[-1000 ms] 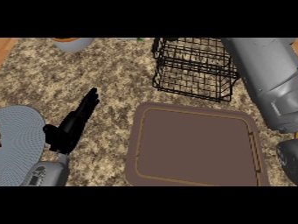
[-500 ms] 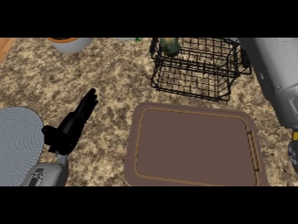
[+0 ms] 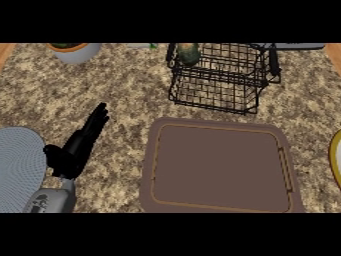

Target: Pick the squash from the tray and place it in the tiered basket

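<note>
**Squash seen at basket, tray bare**

Head view: squash [image 3: 187, 53] sits at upper left corner of tiered basket [image 3: 221, 77], apparently upright, long axis near vertical; tray [image 3: 219, 167] holds nothing; left robot hand [image 3: 81, 142] rests on surface [image 3: 121, 95], fingers straight, holding nothing, pointing up-right; squash well up and right of it; right robot hand out of view; placement judged done.

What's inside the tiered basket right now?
A green squash sits in the upper tier of the tiered basket, at its left end. The lower tier shows only wire; nothing else is visible.
</note>
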